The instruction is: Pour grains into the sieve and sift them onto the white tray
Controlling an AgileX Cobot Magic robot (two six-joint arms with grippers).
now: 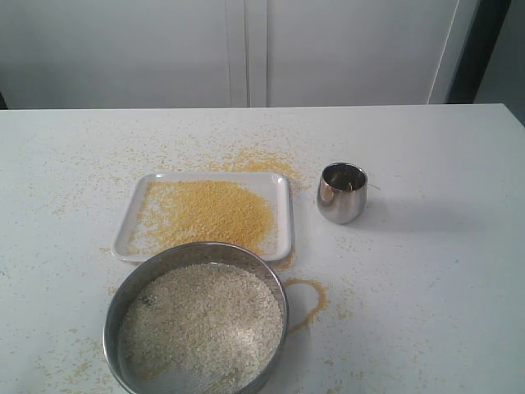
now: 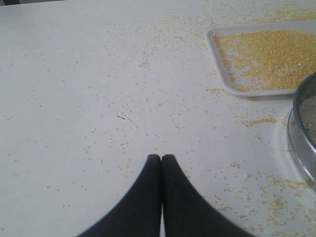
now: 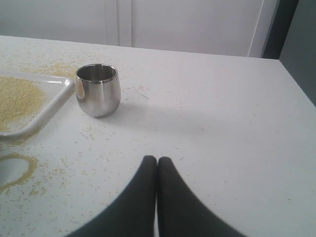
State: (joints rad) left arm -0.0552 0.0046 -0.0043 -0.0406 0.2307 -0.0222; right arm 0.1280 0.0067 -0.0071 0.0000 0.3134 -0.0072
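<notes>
Left tool [image 2: 161,158] on my wrist cam: two dark fingers closed tip to tip, holding nothing, hovering over the white surface [image 1: 435,271] w/ loose specks scattered below. Right tool [image 3: 157,160] is the same: fingers pressed together, empty, above a cleaner stretch of the surface.

Exterior view, near edge: the sieve [image 1: 197,249], a wide round shallow stainless-steel ring w/ fine wire mesh bottom, partly cut off by the frame. Inside it are the off-white grains [image 1: 201,324], rice-like, spread over nearly the whole mesh.

Just behind it is the white tray [image 1: 284,222], flat, rectangular, rounded corners, low raised rim. The sieve's far rim overlaps the tray's near edge in the exterior view. From the left wrist cam they look overlapped too.

The tray carries a broad layer of fine yellow granules [image 1: 209,212], densest in the middle and toward the right, thinner at the left.

A small shiny steel cup [image 1: 342,193] stands upright on the surface, just beside the tray's right side and not touching it.

A curved trail of yellow spill [image 1: 308,302] lies on the surface immediately right of the sieve. Another yellow patch [image 1: 262,162] sits beyond the tray's far edge. Stray bits dot most of the left and centre of the surface.
</notes>
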